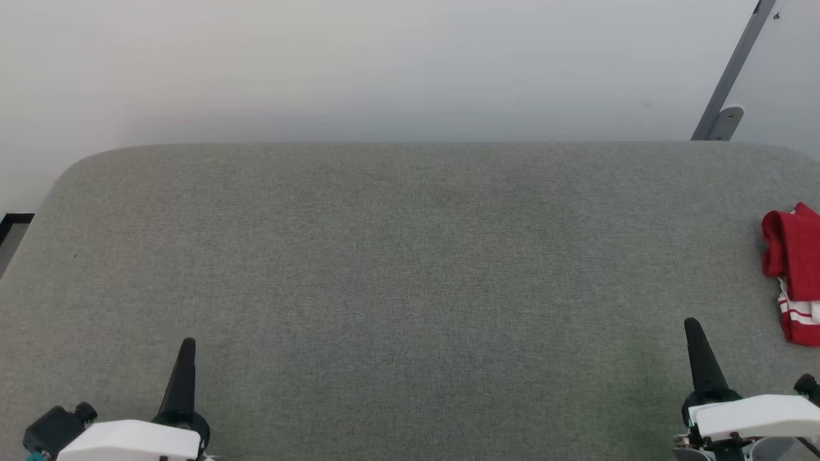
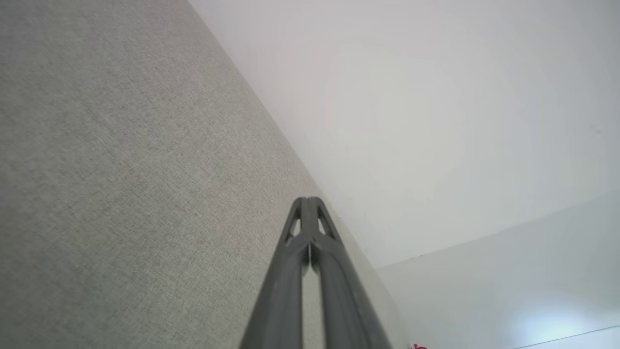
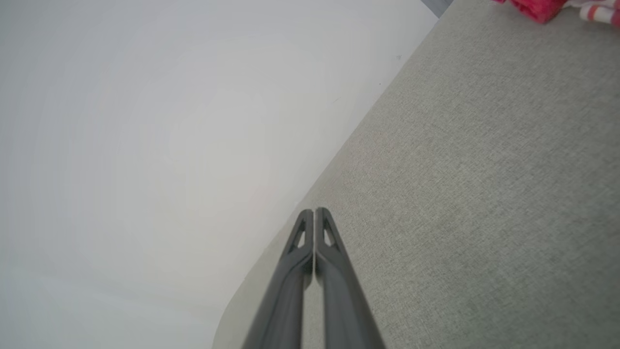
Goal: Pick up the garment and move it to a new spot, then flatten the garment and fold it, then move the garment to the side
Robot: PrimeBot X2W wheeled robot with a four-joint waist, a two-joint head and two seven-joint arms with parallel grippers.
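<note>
1. Our left gripper [image 1: 186,346] sits low at the left, fingers pressed together on nothing.
2. Grey fabric table [image 1: 397,269] lies between (bare cloth).
3. Our right gripper [image 1: 693,325] is likewise clenched and empty.
4. Farthest right, we see the garment [image 1: 794,275] folded at the table's edge.

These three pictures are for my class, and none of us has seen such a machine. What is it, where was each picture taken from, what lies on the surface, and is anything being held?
It is a wheeled robot with two arms, each ending in a two-fingered gripper. The wide picture comes from a camera on its head, looking down at a grey fabric-covered table. There the left gripper sits lower left and the right gripper lower right. The other two pictures come from cameras on each wrist, looking along that gripper's dark fingers, which are pressed together. Both grippers are shut and hold nothing. A folded red garment with white-striped trim lies at the table's right edge, partly out of view.
</note>
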